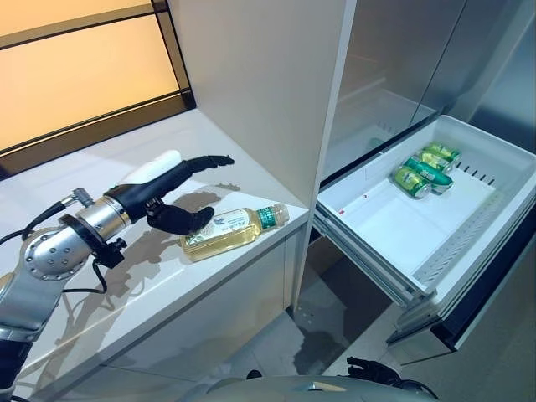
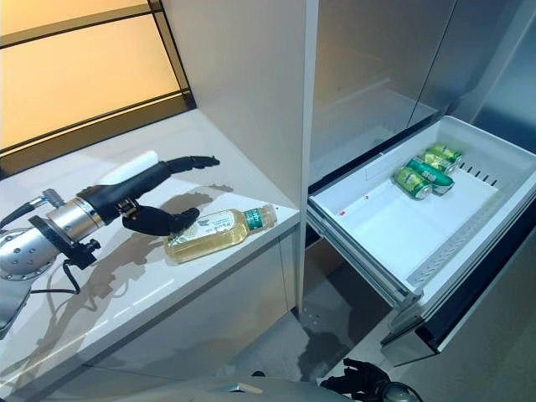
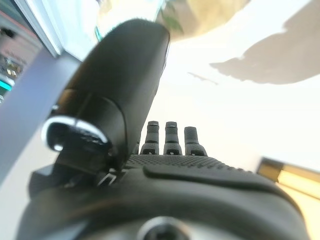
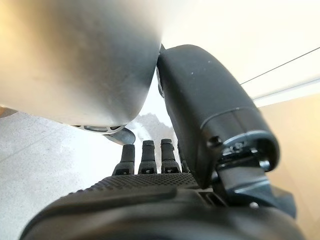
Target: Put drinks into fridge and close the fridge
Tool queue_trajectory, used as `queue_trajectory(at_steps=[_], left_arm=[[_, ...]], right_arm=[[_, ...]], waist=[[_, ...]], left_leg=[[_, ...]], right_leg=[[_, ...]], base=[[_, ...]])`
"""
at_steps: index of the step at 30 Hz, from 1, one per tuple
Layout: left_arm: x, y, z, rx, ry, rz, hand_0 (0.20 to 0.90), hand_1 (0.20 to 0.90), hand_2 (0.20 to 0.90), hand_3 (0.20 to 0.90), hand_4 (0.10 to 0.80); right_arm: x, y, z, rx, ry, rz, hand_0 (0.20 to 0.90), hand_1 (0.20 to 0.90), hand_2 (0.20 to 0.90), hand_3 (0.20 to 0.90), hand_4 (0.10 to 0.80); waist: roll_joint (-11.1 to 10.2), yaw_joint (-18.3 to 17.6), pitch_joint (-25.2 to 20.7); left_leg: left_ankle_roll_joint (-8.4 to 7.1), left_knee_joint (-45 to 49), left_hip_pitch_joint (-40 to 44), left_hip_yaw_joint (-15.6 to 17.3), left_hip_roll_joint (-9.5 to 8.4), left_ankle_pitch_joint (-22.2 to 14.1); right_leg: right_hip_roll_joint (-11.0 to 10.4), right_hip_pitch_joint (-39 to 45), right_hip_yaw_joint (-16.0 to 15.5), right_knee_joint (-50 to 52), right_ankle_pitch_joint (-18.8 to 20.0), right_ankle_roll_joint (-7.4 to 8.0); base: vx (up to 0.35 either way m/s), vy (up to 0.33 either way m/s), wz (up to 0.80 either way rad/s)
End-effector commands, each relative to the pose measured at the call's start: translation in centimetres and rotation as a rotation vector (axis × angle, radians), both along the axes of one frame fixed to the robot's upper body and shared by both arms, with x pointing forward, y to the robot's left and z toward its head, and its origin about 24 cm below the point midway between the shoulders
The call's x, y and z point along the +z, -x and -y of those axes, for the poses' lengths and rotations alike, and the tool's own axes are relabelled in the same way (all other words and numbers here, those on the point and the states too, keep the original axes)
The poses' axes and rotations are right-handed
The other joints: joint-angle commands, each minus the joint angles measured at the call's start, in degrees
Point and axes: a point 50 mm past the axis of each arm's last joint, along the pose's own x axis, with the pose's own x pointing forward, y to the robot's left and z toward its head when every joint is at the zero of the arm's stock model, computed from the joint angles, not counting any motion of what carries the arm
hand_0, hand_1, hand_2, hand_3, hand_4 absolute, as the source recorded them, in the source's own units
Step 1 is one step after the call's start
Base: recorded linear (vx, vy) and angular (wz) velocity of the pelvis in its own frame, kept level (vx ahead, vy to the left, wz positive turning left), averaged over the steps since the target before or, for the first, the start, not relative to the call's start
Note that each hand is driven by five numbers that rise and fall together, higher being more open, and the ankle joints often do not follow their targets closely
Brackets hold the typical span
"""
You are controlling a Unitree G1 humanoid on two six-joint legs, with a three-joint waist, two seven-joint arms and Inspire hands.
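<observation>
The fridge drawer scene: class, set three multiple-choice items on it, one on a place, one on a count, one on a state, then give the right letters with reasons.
1. Where does the bottle lie?
A. on the white counter, on its side
B. inside the drawer
C. on the floor

2. How many green cans lie in the fridge drawer?
A. one
B. four
C. six

3. What is the state of the left hand?
A. curled round the bottle and lifting it
B. open, fingers stretched out above the counter by the bottle
C. inside the drawer

Answers:
1 A: the bottle of yellowish drink with a green neck band lies flat near the counter's edge.
2 B: four cans sit together at the far corner of the pulled-out drawer.
3 B: the fingers reach straight out and the thumb is by the bottle's base, with nothing gripped. The right hand shows in both eye views, low down.
</observation>
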Motion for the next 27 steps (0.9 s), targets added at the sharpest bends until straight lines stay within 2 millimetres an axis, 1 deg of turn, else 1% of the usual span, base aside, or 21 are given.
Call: queue_trajectory(at_steps=[1,4,9,11,13,18,20,24,27], left_arm=[[6.5,1.2,-0.3,0.011,0.064,0.428,0.900,0.900,0.900,0.900,0.800],[6.5,1.5,-0.3,0.010,0.087,0.471,0.900,0.900,0.900,0.900,0.800],[6.6,2.3,0.2,-0.058,0.165,0.493,0.900,0.900,0.900,0.900,0.800],[6.4,2.5,0.5,-0.112,0.202,0.440,0.900,0.900,0.900,0.900,0.800],[5.9,2.5,1.0,-0.209,0.260,0.309,0.900,0.900,0.900,0.900,0.800],[4.1,1.6,1.5,-0.263,0.285,0.034,0.900,0.900,0.900,0.900,0.800],[3.8,1.5,1.6,-0.268,0.283,-0.014,0.900,0.900,0.900,0.900,0.800],[4.0,1.4,1.5,-0.261,0.289,-0.056,0.900,0.900,0.900,0.900,0.800],[3.5,1.3,1.3,-0.236,0.269,-0.100,0.900,0.900,0.900,0.900,0.800]], right_arm=[[0.1,-0.2,-0.3,0.066,-0.005,0.012,0.900,0.900,0.900,0.900,0.800],[0.0,0.1,-0.5,0.064,-0.013,0.012,0.900,0.900,0.900,0.900,0.800],[0.0,0.2,-0.7,0.062,-0.020,0.016,0.900,0.900,0.900,0.900,0.800],[0.0,0.3,-0.7,0.064,-0.022,0.018,0.900,0.900,0.900,0.900,0.800],[0.0,0.2,-0.7,0.071,-0.025,0.021,0.900,0.900,0.900,0.900,0.800],[0.3,-0.2,-0.4,0.101,-0.024,0.027,0.900,0.900,0.900,0.900,0.800],[0.4,-0.3,-0.3,0.109,-0.021,0.029,0.900,0.900,0.900,0.900,0.800],[0.6,-0.6,0.1,0.117,-0.020,0.037,0.900,0.900,0.900,0.900,0.800],[0.7,-0.6,0.1,0.116,-0.021,0.040,0.900,0.900,0.900,0.900,0.800]], waist=[[-0.3,-0.4,-0.1],[-0.6,-0.3,-0.2],[-0.9,-0.2,-0.3],[-0.9,-0.2,-0.3],[-0.8,-0.2,-0.3],[-0.3,-0.7,0.0],[-0.1,-0.8,0.1],[0.1,-0.6,0.3],[0.1,-0.4,0.5]], left_leg=[[-0.21,0.3,0.1,1.9,-2.28,-5.2],[-0.24,0.3,0.1,1.7,-2.36,-5.2],[-0.32,0.3,0.0,1.4,-2.40,-5.3],[-0.35,0.3,0.0,1.3,-2.37,-5.2],[-0.44,0.3,0.0,1.4,-2.27,-5.1],[-0.55,0.3,0.0,1.3,-2.08,-4.8],[-0.58,0.3,0.1,1.4,-2.01,-4.8],[-0.79,0.3,0.0,1.5,-1.77,-4.5],[-0.89,0.3,0.0,1.5,-1.71,-4.4]], right_leg=[[0.0,3.8,-0.1,1.1,-5.4,4.05],[0.0,3.8,-0.2,1.1,-5.4,3.98],[0.0,3.8,-0.2,1.1,-5.6,3.88],[0.0,3.8,-0.2,1.1,-5.5,3.90],[0.0,3.8,-0.2,1.1,-5.5,3.88],[0.1,3.8,-0.1,1.2,-5.4,4.00],[0.2,3.9,-0.1,1.3,-5.4,4.03],[0.3,4.1,-0.4,1.2,-5.5,3.99],[0.3,4.2,-0.7,1.2,-5.5,3.95]], base=[[-0.011,-0.023,0.07],[-0.008,-0.018,0.03],[-0.007,-0.014,0.00],[-0.010,-0.017,0.00],[-0.025,-0.033,0.00],[-0.033,-0.028,0.00],[-0.034,-0.028,0.00],[-0.042,-0.041,0.01],[-0.026,-0.022,0.03]])
